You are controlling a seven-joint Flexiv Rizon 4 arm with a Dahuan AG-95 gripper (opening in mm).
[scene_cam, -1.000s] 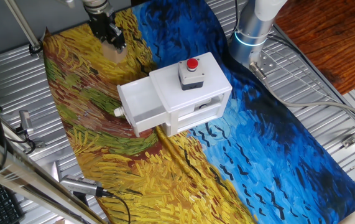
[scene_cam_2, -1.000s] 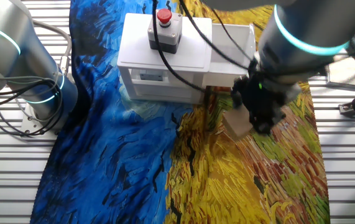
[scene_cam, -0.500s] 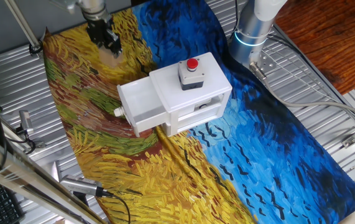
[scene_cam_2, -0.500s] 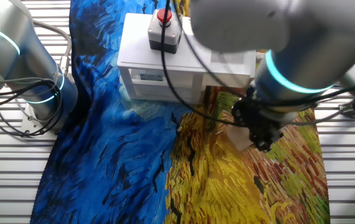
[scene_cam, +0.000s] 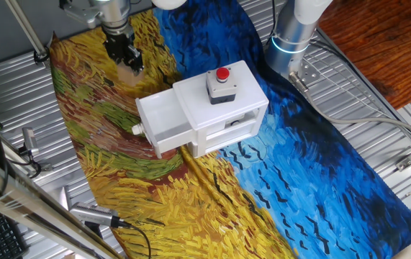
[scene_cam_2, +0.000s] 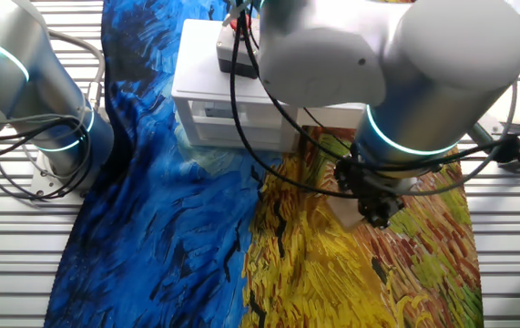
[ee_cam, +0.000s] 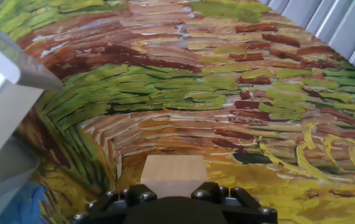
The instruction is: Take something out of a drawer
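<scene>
The tan wooden block sits low over the yellow part of the painted cloth, between the two black fingers of my gripper, which is shut on it. In one fixed view the gripper is at the cloth's far left corner, with the block just under it and well apart from the drawer. The white drawer stands pulled out of the white box, knob in front, nothing visible inside. In the other fixed view the arm hides the drawer; the block shows beside the gripper.
A red push button on a grey housing sits on top of the white box. The arm's base stands behind the box. Metal tools and a cable lie by the cloth's near left edge. The drawer's white corner fills the hand view's left.
The gripper has carried the block a little farther from the drawer and lower toward the cloth. In the other fixed view the arm has come lower and now covers the drawer.
</scene>
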